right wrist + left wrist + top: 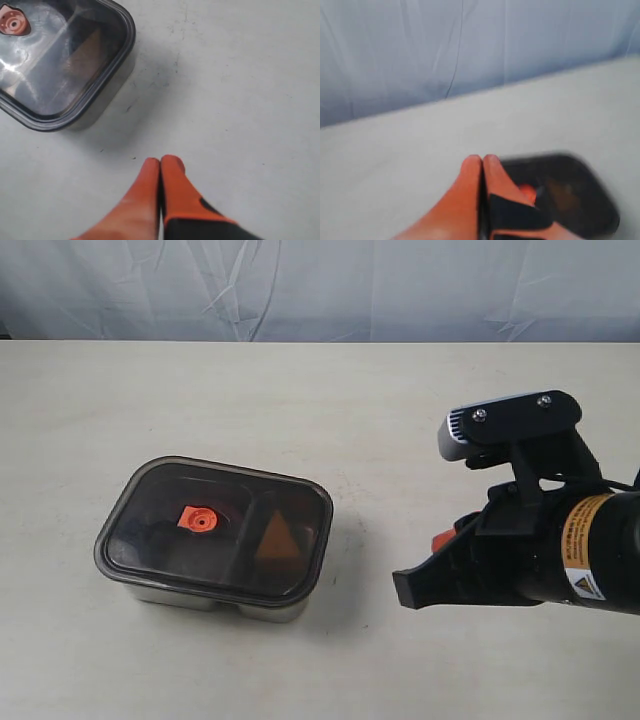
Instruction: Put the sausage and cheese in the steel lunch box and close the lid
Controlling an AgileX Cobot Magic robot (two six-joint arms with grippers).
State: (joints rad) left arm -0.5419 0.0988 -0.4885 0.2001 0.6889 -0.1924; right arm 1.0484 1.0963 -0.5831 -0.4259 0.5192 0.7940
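Note:
The steel lunch box point(200, 598) stands left of centre on the table, with the dark lid point(215, 530) lying flat on top. The lid's orange valve point(195, 519) faces up. Through the lid the cheese point(278, 538) shows as a dim orange triangle in the right compartment. The sausage is hidden under the dark lid. My right gripper point(160, 160) is shut and empty, hovering over bare table to the right of the box point(107, 95). My left gripper point(482, 159) is also shut and empty, with the blurred lid point(575, 190) just beyond its tips. It is outside the exterior view.
The right arm point(540, 550) with its wrist camera fills the right side of the exterior view. A pale blue cloth point(320, 285) hangs behind the table's far edge. The beige table point(330, 410) lies bare around the box.

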